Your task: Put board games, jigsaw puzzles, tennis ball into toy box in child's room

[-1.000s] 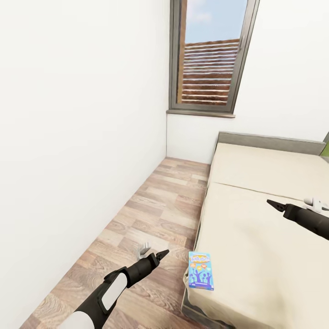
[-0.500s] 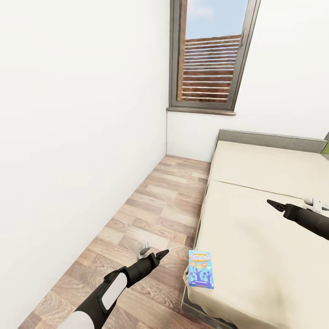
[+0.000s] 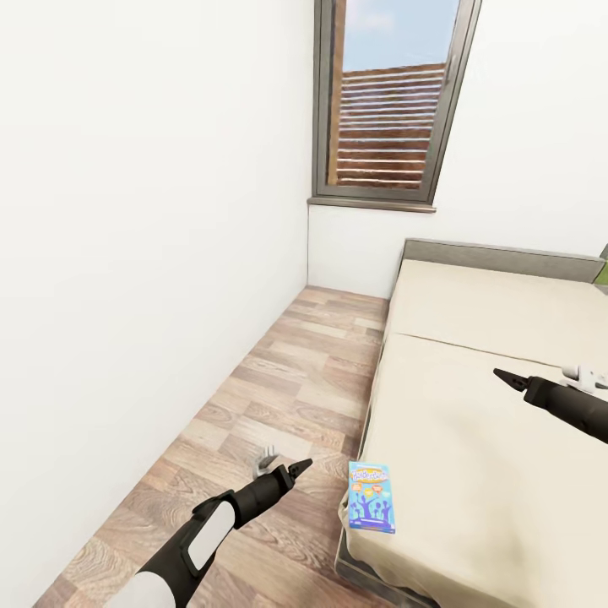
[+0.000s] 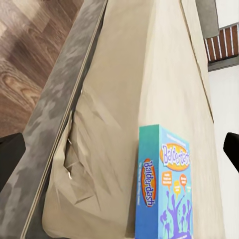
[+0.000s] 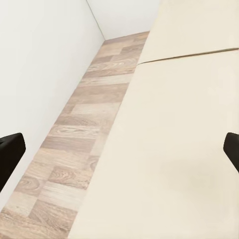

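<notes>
One flat blue cardboard game box (image 3: 371,498) lies on the bed's (image 3: 473,439) smooth beige mattress, at its near corner. Left end effector (image 3: 302,465) and right end effector (image 3: 500,374) both spread apart, empty.

window (image 3: 387,101), white walls (image 3: 143,211), wood floor (image 3: 279,380)

The blue board game (image 4: 164,191) is cut off at the left wrist frame's edge.

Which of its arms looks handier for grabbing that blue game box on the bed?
Probably the left gripper: it hangs just beside the blue game box; the right gripper is farther up the bed.
</notes>
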Robot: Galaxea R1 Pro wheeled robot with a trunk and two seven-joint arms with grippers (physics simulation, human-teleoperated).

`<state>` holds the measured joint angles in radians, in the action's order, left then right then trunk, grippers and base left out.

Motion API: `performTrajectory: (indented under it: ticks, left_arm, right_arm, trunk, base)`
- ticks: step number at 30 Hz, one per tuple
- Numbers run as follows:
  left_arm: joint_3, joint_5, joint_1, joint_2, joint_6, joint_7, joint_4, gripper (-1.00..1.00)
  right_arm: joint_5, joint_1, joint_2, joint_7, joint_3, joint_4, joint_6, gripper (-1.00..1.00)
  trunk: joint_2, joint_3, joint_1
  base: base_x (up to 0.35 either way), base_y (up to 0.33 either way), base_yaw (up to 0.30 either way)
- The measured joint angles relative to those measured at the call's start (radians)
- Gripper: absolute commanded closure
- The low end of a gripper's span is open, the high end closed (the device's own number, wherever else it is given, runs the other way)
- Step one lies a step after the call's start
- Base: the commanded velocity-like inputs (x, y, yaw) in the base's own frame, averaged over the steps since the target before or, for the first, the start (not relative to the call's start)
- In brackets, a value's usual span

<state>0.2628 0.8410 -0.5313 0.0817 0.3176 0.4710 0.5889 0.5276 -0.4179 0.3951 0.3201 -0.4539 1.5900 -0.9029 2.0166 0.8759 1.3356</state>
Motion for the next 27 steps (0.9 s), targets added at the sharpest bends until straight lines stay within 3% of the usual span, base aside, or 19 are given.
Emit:
performTrajectory:
  ticks: [27]
  left_arm:
    - [0.0,0.0,-0.002,0.0,0.0,0.0,0.0,-1.0]
  right_arm:
    - [0.0,0.0,0.001,0.0,0.0,0.0,0.0,-1.0]
  trunk:
    - [0.0,0.022,0.0]
  base:
    - [0.0,0.0,0.0]
